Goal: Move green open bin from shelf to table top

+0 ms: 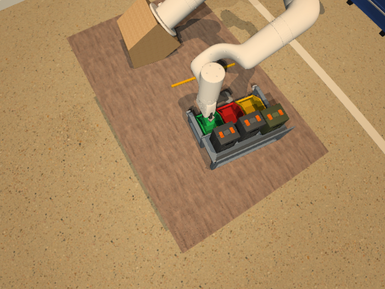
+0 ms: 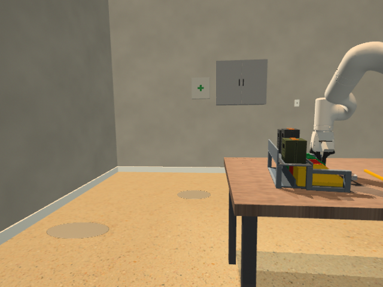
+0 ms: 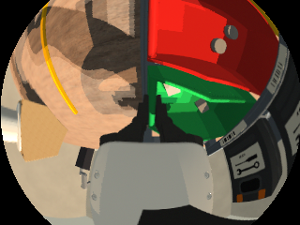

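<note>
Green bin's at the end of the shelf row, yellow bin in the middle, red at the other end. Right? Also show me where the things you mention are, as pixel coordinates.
Middle and far end are swapped: the top view shows the red bin (image 1: 229, 113) (image 3: 187, 28) in the middle and the yellow bin (image 1: 250, 105) (image 2: 326, 179) at the other end.

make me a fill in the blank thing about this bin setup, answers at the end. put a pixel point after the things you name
The tool (image 1: 211, 118) (image 2: 319, 159) (image 3: 152, 101) is shut on the wall of the ____ bin. The red bin (image 1: 229, 114) (image 2: 315, 161) (image 3: 180, 33) is in the middle of the row; the bin farthest from the tool is ____. Of the three upright cases (image 1: 251, 126) (image 2: 294, 151) (image 3: 262, 141), two are black and one is ____. The two parts (image 3: 218, 46) visible in the red bin have a ____ outline.

Missing words: green; yellow; dark green; round.
</note>
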